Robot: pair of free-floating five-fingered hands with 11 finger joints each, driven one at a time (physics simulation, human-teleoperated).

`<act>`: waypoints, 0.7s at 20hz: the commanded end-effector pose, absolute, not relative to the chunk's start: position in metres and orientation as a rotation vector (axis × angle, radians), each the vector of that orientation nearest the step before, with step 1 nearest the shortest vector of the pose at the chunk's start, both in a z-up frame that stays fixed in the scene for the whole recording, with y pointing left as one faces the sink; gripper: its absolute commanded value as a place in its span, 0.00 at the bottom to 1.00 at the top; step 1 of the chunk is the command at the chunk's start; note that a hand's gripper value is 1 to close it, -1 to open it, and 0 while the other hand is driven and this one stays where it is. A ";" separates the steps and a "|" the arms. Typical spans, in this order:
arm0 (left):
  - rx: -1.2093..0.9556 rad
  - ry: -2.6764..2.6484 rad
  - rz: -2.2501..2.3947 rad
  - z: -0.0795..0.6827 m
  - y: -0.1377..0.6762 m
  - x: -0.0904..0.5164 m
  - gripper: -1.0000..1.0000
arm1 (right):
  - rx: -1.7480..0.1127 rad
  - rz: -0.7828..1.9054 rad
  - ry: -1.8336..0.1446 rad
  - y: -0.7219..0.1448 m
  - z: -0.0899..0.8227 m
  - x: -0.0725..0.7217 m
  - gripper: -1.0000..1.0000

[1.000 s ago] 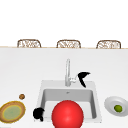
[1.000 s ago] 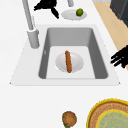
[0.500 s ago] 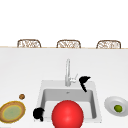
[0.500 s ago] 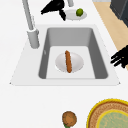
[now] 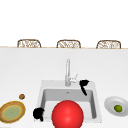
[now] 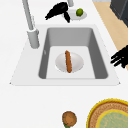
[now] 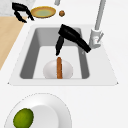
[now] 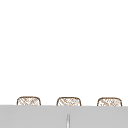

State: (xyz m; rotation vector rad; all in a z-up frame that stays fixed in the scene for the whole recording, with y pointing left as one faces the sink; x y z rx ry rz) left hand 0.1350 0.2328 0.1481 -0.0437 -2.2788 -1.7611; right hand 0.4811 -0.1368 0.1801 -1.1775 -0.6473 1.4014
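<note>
I see my right hand with fingers straight, pointing down over the brown sausage on the round white plate in the grey steel sink; left hand curled, holding nothing, at the sink's seven o'clock corner.

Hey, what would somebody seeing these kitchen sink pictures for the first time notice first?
Probably the big red ball at the sink's front edge in the front view. Next, the right hand hanging over the basin beside the faucet, fingers pointing down toward a sausage on a white plate in the basin. The left hand floats at the sink's front left corner.
</note>
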 end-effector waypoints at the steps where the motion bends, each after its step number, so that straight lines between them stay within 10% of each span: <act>1: -0.044 -2.279 -1.761 0.148 0.233 0.135 0.50 | -1.022 1.459 -0.654 -0.133 0.179 0.478 0.00; 9: -0.044 -2.279 -1.761 0.148 0.233 0.135 0.50 | -0.787 1.552 -0.666 -0.129 0.174 0.464 0.00; 14: -0.044 -2.279 -1.761 0.148 0.233 0.135 0.50 | -0.962 1.545 -0.719 -0.099 0.133 0.423 0.00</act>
